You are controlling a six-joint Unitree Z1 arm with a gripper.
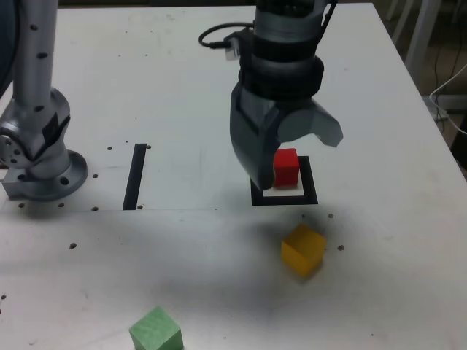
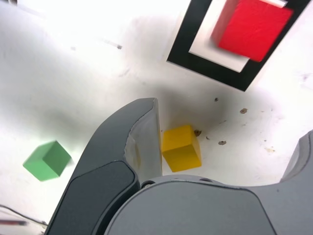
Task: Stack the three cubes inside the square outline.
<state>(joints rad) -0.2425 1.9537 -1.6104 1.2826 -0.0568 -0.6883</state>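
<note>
The red cube (image 1: 286,168) (image 2: 254,27) sits inside the square outline (image 1: 284,198) (image 2: 205,63), toward its far side. My gripper (image 1: 295,159) (image 2: 227,127) hangs just above and beside it, open wide, with nothing between its fingers; one finger (image 1: 255,164) hides the outline's left edge in the exterior view. The yellow cube (image 1: 303,249) (image 2: 181,148) lies on the table a little nearer the camera than the outline. The light green cube (image 1: 155,332) (image 2: 46,160) rests near the front edge, toward the exterior view's left.
A straight black strip (image 1: 135,175) is taped to the white table (image 1: 379,292) left of the outline in the exterior view. The arm's metal base (image 1: 40,157) stands at the far left. A black cable (image 1: 219,35) loops behind the gripper.
</note>
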